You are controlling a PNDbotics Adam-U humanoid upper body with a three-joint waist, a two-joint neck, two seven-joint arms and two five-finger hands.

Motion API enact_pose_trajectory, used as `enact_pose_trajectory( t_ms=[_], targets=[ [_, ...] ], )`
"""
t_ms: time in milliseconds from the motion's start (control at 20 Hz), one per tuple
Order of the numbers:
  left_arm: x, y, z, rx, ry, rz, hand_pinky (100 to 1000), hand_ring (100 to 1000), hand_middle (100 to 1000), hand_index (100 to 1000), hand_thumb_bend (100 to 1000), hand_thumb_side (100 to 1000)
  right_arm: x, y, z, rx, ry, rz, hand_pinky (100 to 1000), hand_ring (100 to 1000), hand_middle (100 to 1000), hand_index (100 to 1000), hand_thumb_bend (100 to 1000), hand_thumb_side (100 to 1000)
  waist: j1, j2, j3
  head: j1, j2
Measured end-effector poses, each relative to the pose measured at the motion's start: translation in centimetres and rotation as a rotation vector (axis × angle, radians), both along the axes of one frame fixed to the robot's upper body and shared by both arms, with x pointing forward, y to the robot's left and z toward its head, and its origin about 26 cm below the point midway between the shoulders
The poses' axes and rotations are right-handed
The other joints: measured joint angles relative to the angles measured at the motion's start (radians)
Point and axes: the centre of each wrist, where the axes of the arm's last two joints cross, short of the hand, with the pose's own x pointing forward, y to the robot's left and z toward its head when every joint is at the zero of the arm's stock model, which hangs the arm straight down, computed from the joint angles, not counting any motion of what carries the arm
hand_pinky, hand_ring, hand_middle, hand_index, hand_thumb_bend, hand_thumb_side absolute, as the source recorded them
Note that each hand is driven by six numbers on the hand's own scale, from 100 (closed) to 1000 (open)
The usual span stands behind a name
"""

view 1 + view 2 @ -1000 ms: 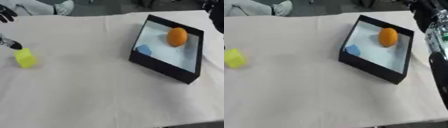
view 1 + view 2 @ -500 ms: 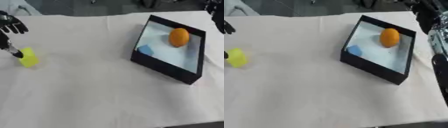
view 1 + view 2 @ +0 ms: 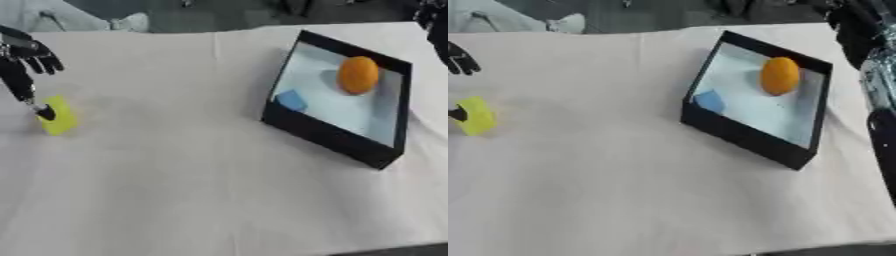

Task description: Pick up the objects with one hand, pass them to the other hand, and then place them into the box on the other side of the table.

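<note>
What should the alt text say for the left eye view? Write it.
The robot's left hand reaches down at the view's left, one fingertip above a yellow block on the white-clothed table; at right, a black box holds an orange ball and a blue piece.

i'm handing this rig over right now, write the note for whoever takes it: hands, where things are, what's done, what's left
Left hand: at the table's left edge, one finger reaching down toward the yellow block; nothing gripped.
Right hand: only part of it shows at the right edge beyond the box; its state cannot be told.
Black box: on the right side, already holding an orange fruit-like object and a small blue piece.
Done: those two are in the box.
Left: grasp the yellow block with the left hand, pass it to the right hand, place it in the box.
</note>
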Motion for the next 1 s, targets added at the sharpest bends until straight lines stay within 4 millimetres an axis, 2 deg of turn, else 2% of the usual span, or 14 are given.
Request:
enact_pose_trajectory(
  t_ms=[200, 500, 800, 1000],
  targets=[
    [0.3, 0.5, -0.6, 0.008, 0.018, 0.029, 924, 907, 832, 893, 800, 100, 0.0, 0.0, 0.0, -0.001, 0.001, -0.002, 1000, 1000, 1000, 1000, 100, 522, 0.0, 0.0, 0.0, -0.001, 0.0],
    [0.6, 1.2, -1.2, 0.02, 0.022, 0.1, 918, 907, 831, 890, 811, 148, 0.0, 0.0, 0.0, -0.003, 0.0, -0.005, 1000, 1000, 1000, 1000, 100, 518, 0.0, 0.0, 0.0, -0.001, -0.003],
    [0.9, 1.7, -2.0, -0.006, -0.004, 0.185, 916, 901, 820, 873, 793, 239, 0.0, 0.0, 0.0, -0.011, 0.0, -0.009, 1000, 1000, 1000, 1000, 100, 516, 0.0, 0.0, -0.003, -0.001, -0.005],
    [1.0, 2.0, -2.6, -0.017, -0.008, 0.226, 914, 901, 819, 869, 791, 240, 0.0, 0.0, 0.0, -0.016, 0.002, -0.008, 1000, 1000, 1000, 1000, 100, 516, 0.0, 0.0, -0.004, -0.001, -0.005]
  ],
)
